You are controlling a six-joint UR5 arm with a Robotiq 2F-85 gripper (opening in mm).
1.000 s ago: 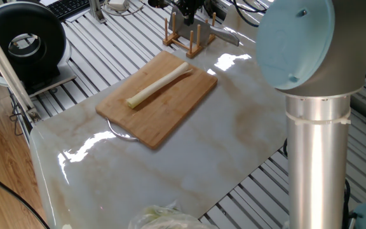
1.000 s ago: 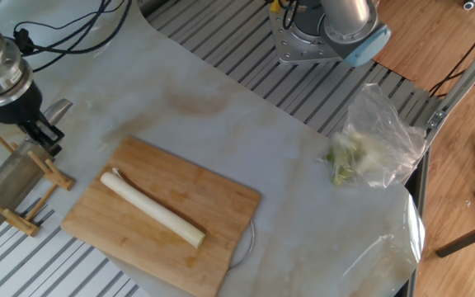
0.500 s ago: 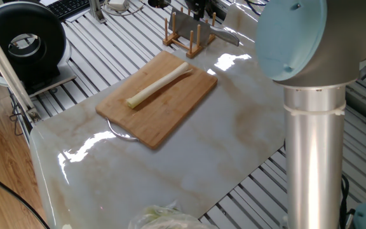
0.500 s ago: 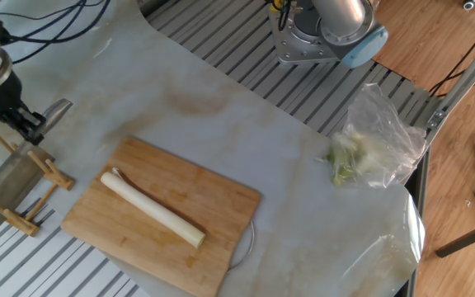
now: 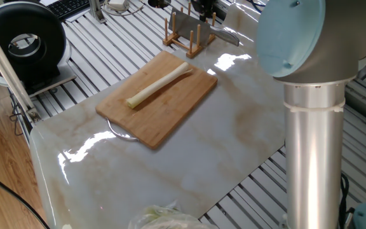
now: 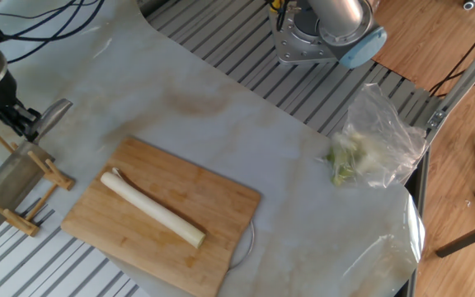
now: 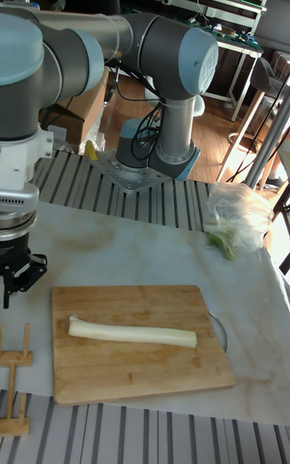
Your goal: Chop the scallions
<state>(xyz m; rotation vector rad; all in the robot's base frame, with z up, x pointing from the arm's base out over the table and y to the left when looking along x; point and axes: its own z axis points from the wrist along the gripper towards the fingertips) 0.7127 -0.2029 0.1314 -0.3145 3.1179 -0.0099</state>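
Note:
One whole scallion (image 5: 157, 84) (image 6: 151, 210) (image 7: 133, 334), pale cream with a greenish end, lies diagonally on the bamboo cutting board (image 5: 170, 111) (image 6: 213, 206) (image 7: 121, 367). My gripper (image 5: 203, 11) (image 6: 25, 128) (image 7: 20, 277) hangs well away from it, over the wooden rack (image 5: 186, 41) (image 6: 31, 219) at the table's far end. That rack holds a knife (image 6: 7, 186) whose grey handle (image 5: 226, 37) (image 6: 56, 111) sticks out beside the fingers. In the tall fixed view the gripper is cut off by the left edge, so I cannot see the gap between the fingers. Whether they touch the handle I cannot tell.
A clear plastic bag of leafy greens (image 6: 369, 153) (image 7: 234, 222) lies at the table's edge near the robot base (image 6: 324, 33). The arm's thick column (image 5: 313, 146) blocks the right of one fixed view. A black round device (image 5: 24, 44) stands off the table.
The gripper has shifted sideways along the rack, away from the board and closer to the knife handle. The scallion and board have not moved.

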